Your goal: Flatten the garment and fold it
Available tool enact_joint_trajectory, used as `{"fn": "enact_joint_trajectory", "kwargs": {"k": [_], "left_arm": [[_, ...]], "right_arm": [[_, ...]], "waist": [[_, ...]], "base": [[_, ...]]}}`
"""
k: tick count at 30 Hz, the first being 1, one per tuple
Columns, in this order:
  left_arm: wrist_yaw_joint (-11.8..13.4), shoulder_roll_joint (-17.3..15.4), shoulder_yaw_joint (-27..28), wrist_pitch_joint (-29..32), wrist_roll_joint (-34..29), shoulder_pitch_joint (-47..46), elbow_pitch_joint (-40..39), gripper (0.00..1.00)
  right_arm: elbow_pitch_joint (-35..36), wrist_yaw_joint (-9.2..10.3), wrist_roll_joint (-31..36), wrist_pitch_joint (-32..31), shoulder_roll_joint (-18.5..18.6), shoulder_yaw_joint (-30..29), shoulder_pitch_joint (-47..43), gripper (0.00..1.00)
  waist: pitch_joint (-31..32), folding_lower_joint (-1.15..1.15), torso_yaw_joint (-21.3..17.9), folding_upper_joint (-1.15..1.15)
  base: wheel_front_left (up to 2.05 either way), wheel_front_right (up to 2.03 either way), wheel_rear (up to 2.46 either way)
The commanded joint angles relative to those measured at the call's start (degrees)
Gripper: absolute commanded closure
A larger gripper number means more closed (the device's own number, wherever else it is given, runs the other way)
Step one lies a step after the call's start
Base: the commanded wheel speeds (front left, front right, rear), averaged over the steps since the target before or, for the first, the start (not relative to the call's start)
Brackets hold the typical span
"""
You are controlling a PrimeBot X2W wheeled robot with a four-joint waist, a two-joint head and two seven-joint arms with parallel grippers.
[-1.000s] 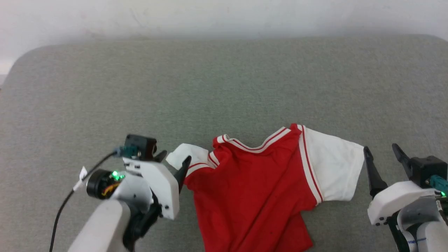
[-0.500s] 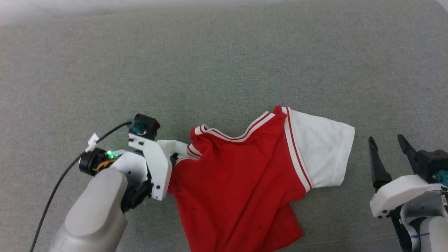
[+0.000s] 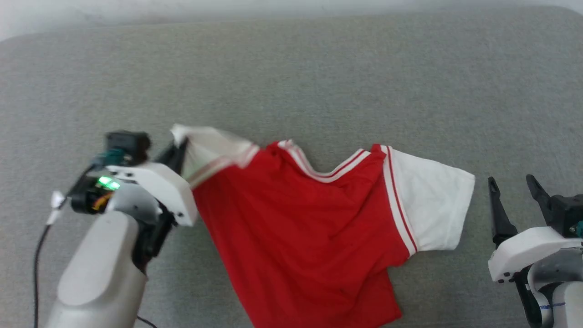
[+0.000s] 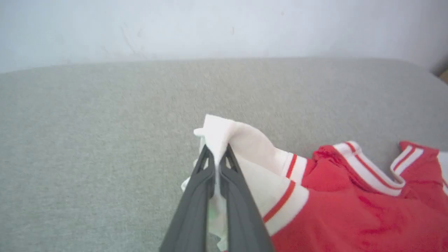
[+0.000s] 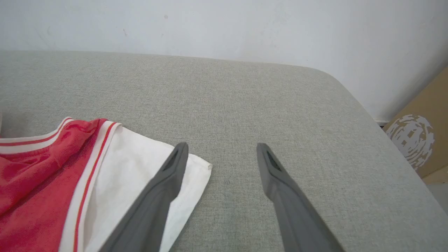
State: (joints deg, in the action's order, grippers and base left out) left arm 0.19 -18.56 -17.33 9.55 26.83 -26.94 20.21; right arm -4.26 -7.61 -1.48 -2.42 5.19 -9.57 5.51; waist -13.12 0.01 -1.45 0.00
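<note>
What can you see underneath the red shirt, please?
The grey fabric surface spreads out around the garment and presumably continues beneath it; anything under the red body is covered.

Saw a grey cloth-covered surface (image 3: 291, 82), wide and flat, rounded at its far corners. Noted a plain white wall (image 5: 224, 24) just behind its far edge. Spotted brown cardboard (image 5: 428, 115) with a white print off to the right, near the wall.
</note>
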Motion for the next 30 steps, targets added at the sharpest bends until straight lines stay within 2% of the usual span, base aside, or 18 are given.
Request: {"fn": "enact_joint_trajectory", "kwargs": {"k": [1,6,10,11,12,13,17,21,26,30], "left_arm": [[0.7,-0.3,1.0,-1.6,0.4,0.2,-0.8,1.00],[4.3,-0.5,5.6,-7.5,1.7,4.2,-3.8,1.00],[6.4,-0.1,6.7,-6.5,3.5,10.8,-1.9,1.00],[6.7,0.2,6.6,-5.4,4.1,12.2,-0.8,0.83],[6.7,0.4,6.1,-4.6,4.3,13.3,0.2,0.15],[6.8,0.7,5.9,-4.3,4.5,14.1,1.0,0.00],[6.8,2.2,5.0,-5.8,4.5,16.0,1.6,0.00],[6.5,2.6,5.2,-12.1,3.2,15.6,-0.5,0.00],[5.8,1.9,5.3,-21.8,-0.3,14.2,-4.1,0.00],[5.5,2.1,5.2,-24.1,-3.0,13.9,-7.6,0.00]], "right_arm": [[0.1,0.12,0.3,0.0,0.0,-0.3,-0.3,0.00],[0.1,0.12,0.4,-0.6,0.0,-0.3,-1.3,0.00],[-0.4,0.12,0.3,-1.6,-0.3,0.0,-1.7,0.00],[-0.7,0.12,0.2,-2.1,-0.3,0.0,-1.8,0.00],[-0.9,0.12,0.2,-2.6,-0.2,0.2,-2.0,0.00],[-1.2,0.12,0.1,-3.0,-0.1,0.3,-2.1,0.00],[-1.4,0.12,-0.5,-4.6,0.8,0.3,-2.0,0.00],[-1.7,0.12,-0.6,-7.9,3.5,0.5,-0.7,0.00],[-4.4,0.12,-2.0,-17.1,6.9,2.7,2.4,0.00],[-7.5,0.12,-3.9,-24.9,10.9,6.8,5.2,0.00]], "waist": [[2.1,-0.01,2.3,0.00],[3.3,-0.01,4.7,0.00],[3.6,-0.01,5.6,0.00],[3.6,-0.01,5.8,0.00],[3.7,-0.01,5.9,0.00],[3.7,-0.01,6.1,0.00],[3.9,-0.01,6.7,0.00],[4.0,-0.01,8.0,0.00],[3.5,-0.01,9.3,0.00],[2.9,-0.01,10.5,0.00]], "base": [[0.00,0.00,0.00],[0.00,0.00,0.00],[0.00,0.00,0.00],[0.00,0.00,0.00],[0.00,0.00,0.00],[0.00,0.00,0.00],[0.00,0.00,0.00],[0.00,0.00,0.00],[0.00,0.00,0.00],[0.00,0.00,0.00]]}}
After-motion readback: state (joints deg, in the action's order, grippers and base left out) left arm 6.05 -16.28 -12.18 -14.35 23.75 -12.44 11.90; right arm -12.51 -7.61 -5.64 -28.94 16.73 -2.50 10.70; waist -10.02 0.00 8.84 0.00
